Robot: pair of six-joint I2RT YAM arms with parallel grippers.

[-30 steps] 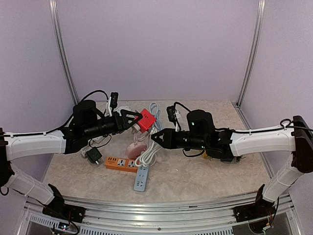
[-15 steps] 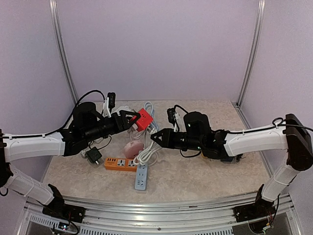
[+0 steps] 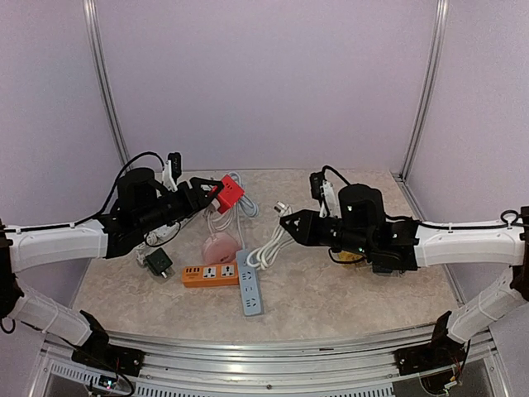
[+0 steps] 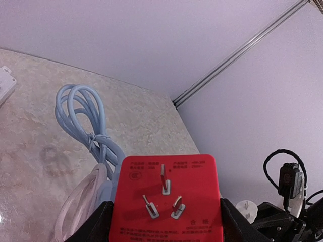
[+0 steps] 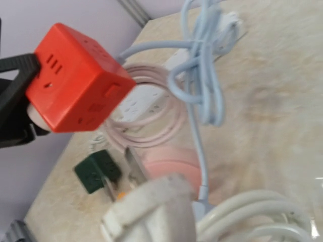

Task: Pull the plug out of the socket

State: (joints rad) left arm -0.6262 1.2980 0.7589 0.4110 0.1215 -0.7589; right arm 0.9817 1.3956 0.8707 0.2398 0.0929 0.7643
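Plug is already off: left hand pinches the red plastic cube socket above the table, right hand clamps the white plug, clearly apart; only set-down left.

The red socket cube is hanging left of centre in the top view, tilting on one corner and sitting clamped in the left claw. One face, carrying three metal prongs and small print, is facing the left wrist camera; its slotted faces are showing at the upper left of the right wrist view. The white plug is sitting in the right claw, right of centre, well apart from the cube with its prongs bare. Its white cable is trailing down in loops.
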